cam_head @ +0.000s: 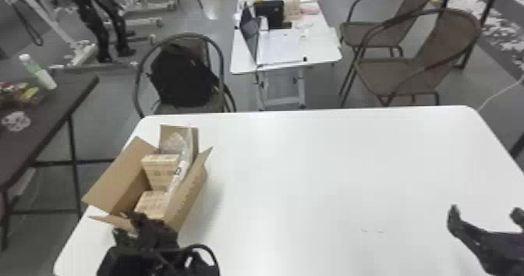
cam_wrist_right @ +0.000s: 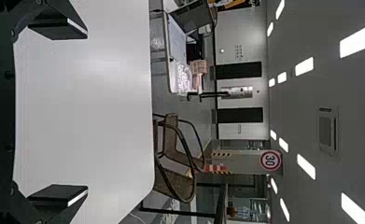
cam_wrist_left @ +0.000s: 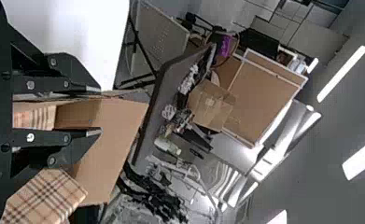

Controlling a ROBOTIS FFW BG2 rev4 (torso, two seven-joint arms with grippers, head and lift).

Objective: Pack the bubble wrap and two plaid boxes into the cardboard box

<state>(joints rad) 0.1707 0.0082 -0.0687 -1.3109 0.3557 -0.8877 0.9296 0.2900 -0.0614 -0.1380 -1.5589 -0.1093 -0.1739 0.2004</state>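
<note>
My left gripper (cam_wrist_left: pixel 101 110) is released at the near flap (cam_head: pixel 113 221) of the cardboard box (cam_head: pixel 187 197), lower left of the frame. Both plaid boxes (cam_head: pixel 152 204) and the bubble wrap (cam_head: pixel 183 166) are inside. Retract without snagging the flap. My right gripper (cam_head: pixel 485 209), lower right, is released.

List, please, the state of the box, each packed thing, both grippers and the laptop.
Cardboard box: open, flaps spread
Bubble wrap: inside the box, far end sticking up
Far plaid box: inside, rising above the near one
Near plaid box: inside, lower
Left gripper: open, at the box's near end
Right gripper: open, over the table
Laptop: open
</note>
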